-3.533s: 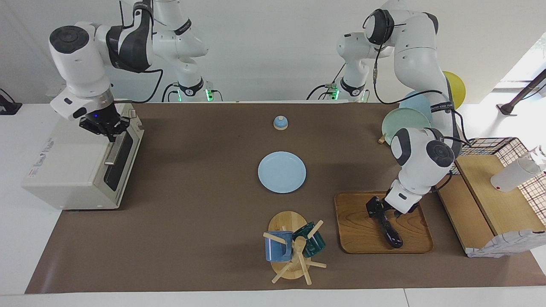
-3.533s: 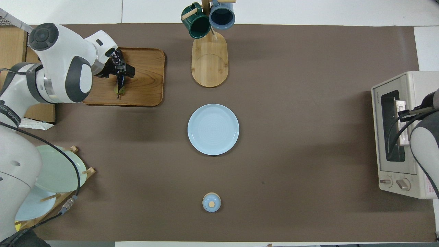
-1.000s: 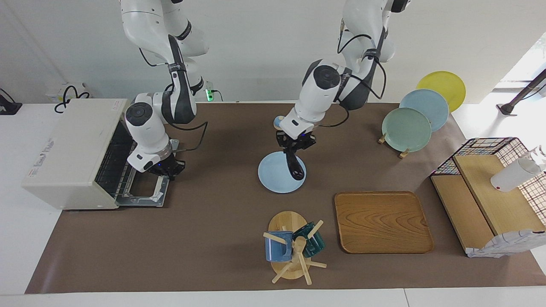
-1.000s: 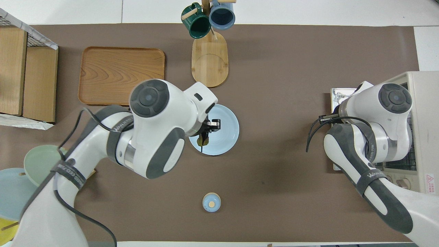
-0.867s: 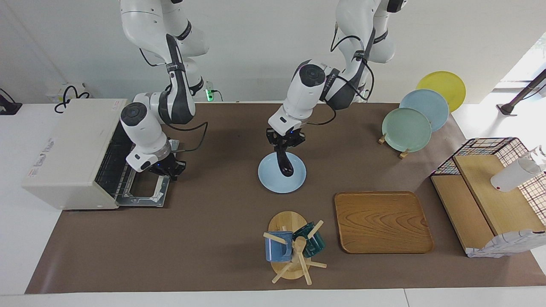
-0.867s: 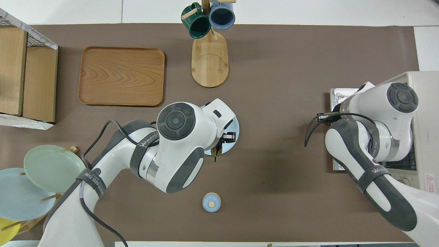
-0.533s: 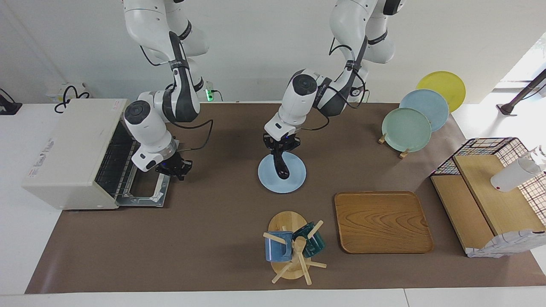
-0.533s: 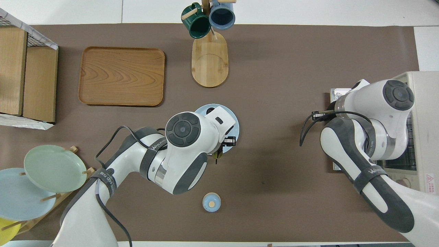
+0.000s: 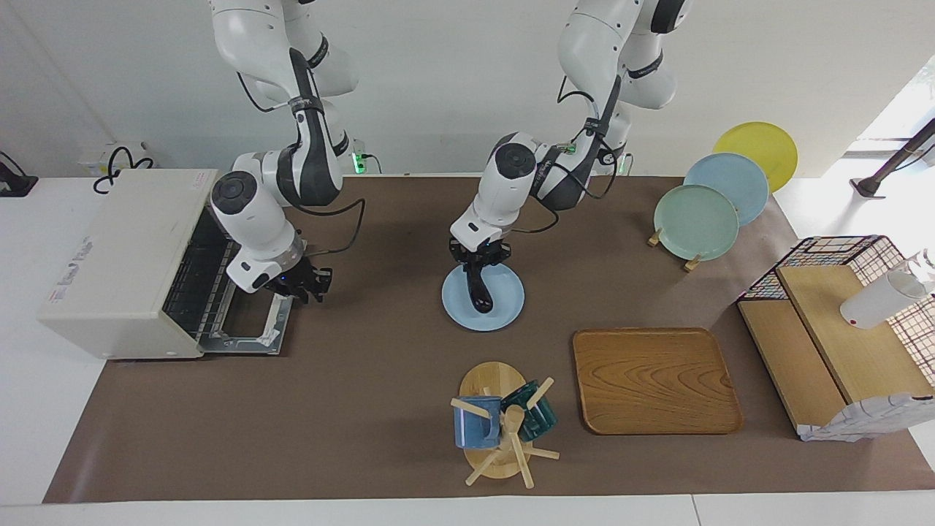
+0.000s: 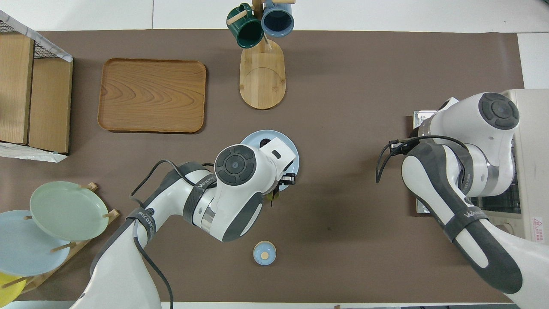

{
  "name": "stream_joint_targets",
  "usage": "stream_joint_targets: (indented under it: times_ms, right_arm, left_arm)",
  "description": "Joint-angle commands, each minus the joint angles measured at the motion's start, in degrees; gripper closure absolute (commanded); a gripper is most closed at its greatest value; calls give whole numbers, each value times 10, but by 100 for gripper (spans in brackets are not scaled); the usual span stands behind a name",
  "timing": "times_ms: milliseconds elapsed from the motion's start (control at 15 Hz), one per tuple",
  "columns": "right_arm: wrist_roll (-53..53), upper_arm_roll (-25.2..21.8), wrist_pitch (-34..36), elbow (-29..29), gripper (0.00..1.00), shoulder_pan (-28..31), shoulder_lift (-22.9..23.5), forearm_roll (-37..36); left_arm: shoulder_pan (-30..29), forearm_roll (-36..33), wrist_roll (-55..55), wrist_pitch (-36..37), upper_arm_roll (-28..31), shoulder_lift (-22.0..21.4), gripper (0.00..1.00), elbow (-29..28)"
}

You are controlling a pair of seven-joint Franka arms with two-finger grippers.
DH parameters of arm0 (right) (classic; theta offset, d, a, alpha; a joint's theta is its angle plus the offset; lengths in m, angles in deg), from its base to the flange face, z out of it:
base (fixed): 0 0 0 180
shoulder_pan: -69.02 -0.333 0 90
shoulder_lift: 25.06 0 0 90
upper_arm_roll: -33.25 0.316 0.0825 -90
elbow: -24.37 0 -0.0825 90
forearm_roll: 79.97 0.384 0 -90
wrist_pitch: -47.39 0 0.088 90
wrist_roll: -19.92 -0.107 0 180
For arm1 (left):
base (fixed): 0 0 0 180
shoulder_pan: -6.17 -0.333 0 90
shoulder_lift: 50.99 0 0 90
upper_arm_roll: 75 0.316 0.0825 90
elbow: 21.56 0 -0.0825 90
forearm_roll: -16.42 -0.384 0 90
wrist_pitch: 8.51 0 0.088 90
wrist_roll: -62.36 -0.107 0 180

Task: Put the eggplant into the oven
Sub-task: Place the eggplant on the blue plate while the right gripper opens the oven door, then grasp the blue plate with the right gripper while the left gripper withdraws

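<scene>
Your oven (image 9: pixel 120 259) door is already down flat on the table, so you can see the wire rack inside. The eggplant (image 9: pixel 478 287) is not in there yet. It is at the light blue plate (image 9: pixel 504 310), which sits in the middle of the table, well away from the oven toward the left arm's end. So opening is done, and the carrying and putting in are left.

Your left gripper (image 9: pixel 479 256) is over that plate and is closed tight on the eggplant. The eggplant is held about level across the plate. The thin stem end sticks out past the plate's edge on the arms' side (from above you can just see a bit of it (image 10: pixel 272 196) poking out under the wrist), and the fat round end points away from the arms. I can't tell if the bottom touches the plate.

Your right gripper (image 9: pixel 301 285) hangs just above the table by the outer edge of the oven door, with nothing in it, and its fingers look a little apart. That arm is moving
</scene>
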Motion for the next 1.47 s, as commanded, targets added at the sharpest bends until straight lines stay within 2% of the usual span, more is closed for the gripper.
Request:
stream_joint_targets:
  times_ms: [0,67,133,267,400,533,600,667,733,800,933,1133,1200,1267,1400]
  right_arm:
    - [-1,-6,110,-73,55,0,-7,-13]
    - [-1,-6,143,-96,49,5,-7,-13]
    - [-1,-6,168,-111,46,7,-9,-13]
    - [-2,-7,183,-115,46,6,-18,-24]
    - [7,-6,172,-110,46,11,-20,-35]
    - [6,-1,168,-116,45,-13,-18,-34]
    - [-6,3,160,-120,42,-42,-17,-34]
    - [-50,3,150,-131,33,-75,-14,-35]
    - [-107,3,140,-143,12,-113,-10,-36]
    - [-149,4,133,-161,0,-148,2,-36]
    - [-207,3,145,-226,0,-199,53,-38]
    - [-316,3,188,-373,0,-276,182,-58]
    - [-341,4,182,-407,0,-293,213,-62]
    - [-354,4,163,-413,0,-306,223,-62]
    - [-359,4,104,-385,0,-333,223,-56]
  left_arm:
    - [3,9,-11,-5,8,-4,46,-5]
    - [1,9,-11,-3,9,-6,5,-5]
    - [0,9,-12,8,12,-10,0,-2]
    - [-24,6,-20,57,21,-15,0,27]
    - [-71,5,-52,148,21,-29,0,80]
    - [-131,-7,-95,226,21,-40,0,138]
    - [-167,-31,-117,267,21,-43,0,172]
    - [-189,-48,-132,288,21,-44,0,191]
    - [-207,-58,-146,298,21,-49,0,200]
    - [-222,-71,-149,300,21,-64,0,198]
    - [-237,-113,-153,316,21,-83,0,197]
    - [-257,-117,-193,357,21,-127,0,178]
    - [-263,-117,-204,360,21,-145,0,161]
    - [-266,-117,-207,360,21,-164,0,140]
    - [-266,-117,-208,371,21,-185,0,117]
